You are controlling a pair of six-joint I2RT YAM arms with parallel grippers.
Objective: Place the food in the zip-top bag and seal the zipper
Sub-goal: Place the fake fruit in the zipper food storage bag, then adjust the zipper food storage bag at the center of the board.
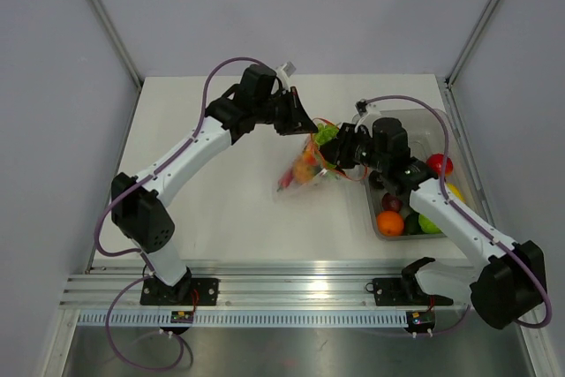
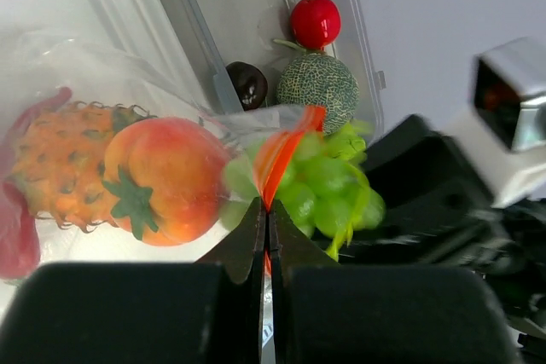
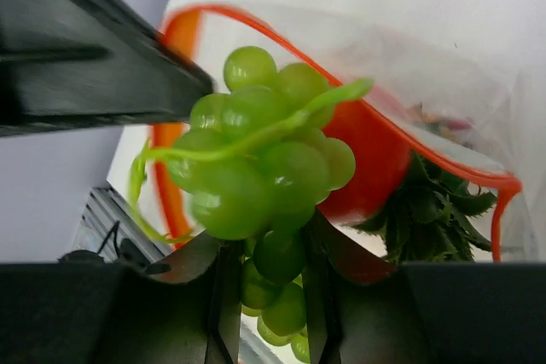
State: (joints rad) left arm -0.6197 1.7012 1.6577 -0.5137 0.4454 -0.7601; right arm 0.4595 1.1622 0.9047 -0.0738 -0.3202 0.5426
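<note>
The clear zip-top bag [image 1: 302, 169] hangs tilted in mid-table, holding a pineapple [image 2: 60, 164], an orange-red fruit [image 2: 166, 181] and other pieces. My left gripper [image 1: 300, 121] is shut on its red-orange zipper [image 2: 277, 159] and holds the mouth up. My right gripper [image 1: 334, 154] is shut on a green grape bunch [image 3: 256, 155] at the open mouth, whose zipper [image 3: 375, 125] loops around the grapes. The grapes also show in the left wrist view [image 2: 328, 185] and the top view [image 1: 327, 134].
A rigid clear bin [image 1: 422, 121] stands at the right with a red ball [image 2: 314, 20], a netted melon [image 2: 318, 84], a dark piece [image 2: 247, 83], an orange [image 1: 389, 222] and green pieces [image 1: 428, 224]. A metal rail [image 1: 282, 293] runs along the near edge.
</note>
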